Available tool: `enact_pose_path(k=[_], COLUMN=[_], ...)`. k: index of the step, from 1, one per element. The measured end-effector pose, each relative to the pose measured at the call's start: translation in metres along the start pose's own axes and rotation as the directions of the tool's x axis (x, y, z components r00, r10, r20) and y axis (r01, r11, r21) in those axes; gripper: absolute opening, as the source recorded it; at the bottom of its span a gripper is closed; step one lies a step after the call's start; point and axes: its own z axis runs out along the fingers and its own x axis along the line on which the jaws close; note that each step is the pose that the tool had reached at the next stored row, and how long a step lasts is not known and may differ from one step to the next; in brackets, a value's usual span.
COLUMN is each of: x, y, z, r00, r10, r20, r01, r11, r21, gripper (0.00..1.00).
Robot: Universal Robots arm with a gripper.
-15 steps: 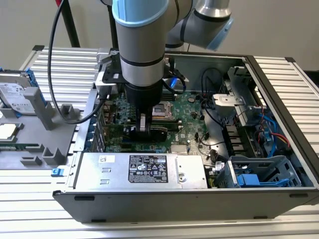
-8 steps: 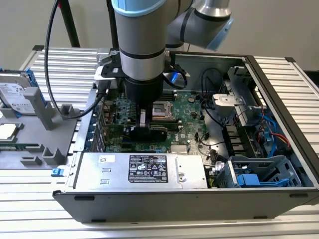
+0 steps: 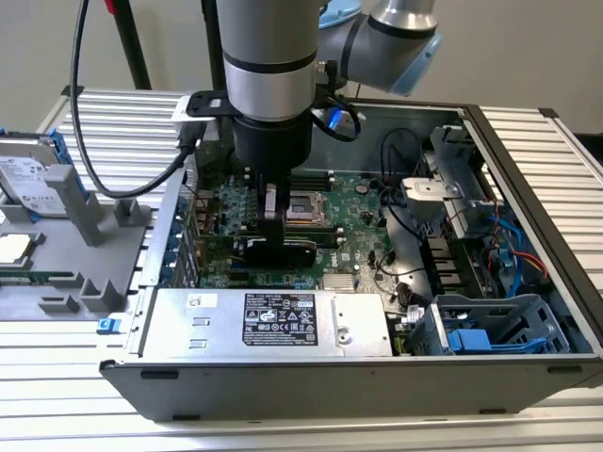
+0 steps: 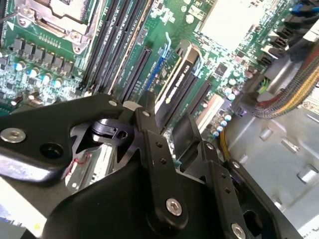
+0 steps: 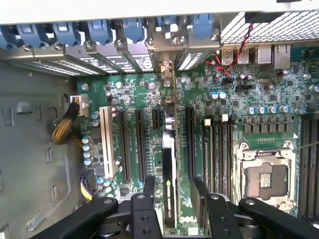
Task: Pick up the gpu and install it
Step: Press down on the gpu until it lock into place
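The gpu (image 3: 283, 250) stands on edge in a slot of the green motherboard (image 3: 367, 202) inside the open computer case. Its black cooler side faces the exterior view. In the first wrist view the gpu (image 5: 169, 169) shows edge-on, running to its silver bracket at the rear slot covers. My gripper (image 3: 273, 226) hangs straight over it. In both wrist views my gripper (image 5: 173, 191) (image 4: 167, 117) is open, a black finger on either side of the gpu (image 4: 179, 74), with a small gap showing at each pad.
A silver power supply (image 3: 273, 320) fills the case's near side. The CPU socket (image 5: 264, 174) and memory slots (image 5: 217, 144) lie beside the card. Cables and a blue drive cage (image 3: 490, 330) sit at the exterior view's right. A hard drive (image 3: 28, 184) rests on a grey fixture outside.
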Motion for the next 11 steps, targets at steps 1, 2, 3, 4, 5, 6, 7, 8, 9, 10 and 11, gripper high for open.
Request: enact_pose_path(k=[1, 2, 3, 4, 5, 6, 7, 8, 9, 10, 11], x=[0.0000, 0.0001, 0.0001, 0.0000, 0.0000, 0.0000, 0.0001, 0.0000, 0.0000, 0.0000, 0.0000], y=[0.0000, 0.0000, 0.0000, 0.0000, 0.0000, 0.0000, 0.0000, 0.0001, 0.0000, 0.0001, 0.0000], z=[0.0001, 0.0000, 0.0000, -0.0001, -0.0001, -0.0001, -0.0001, -0.0001, -0.0001, -0.0001, -0.0001], r00=[1.0000, 1.0000, 1.0000, 1.0000, 1.0000, 1.0000, 1.0000, 1.0000, 0.9999, 0.9999, 0.9999], r10=[0.000, 0.000, 0.000, 0.000, 0.000, 0.000, 0.000, 0.000, 0.000, 0.000, -0.001], r20=[-0.0009, -0.0021, -0.0033, -0.0046, -0.0057, -0.0069, -0.0082, -0.0093, -0.0104, -0.0115, -0.0127], r01=[0.000, 0.000, 0.000, 0.000, 0.000, 0.000, 0.000, 0.000, 0.000, 0.000, 0.001], r11=[1.0000, 1.0000, 1.0000, 1.0000, 1.0000, 1.0000, 1.0000, 1.0000, 1.0000, 1.0000, 1.0000], r21=[0.0001, 0.0001, 0.0001, 0.0002, 0.0003, 0.0004, 0.0004, 0.0005, 0.0006, 0.0007, 0.0008], gripper=[1.00, 0.00, 0.00, 0.00, 0.00, 0.00, 0.00, 0.00, 0.00, 0.00, 0.00])
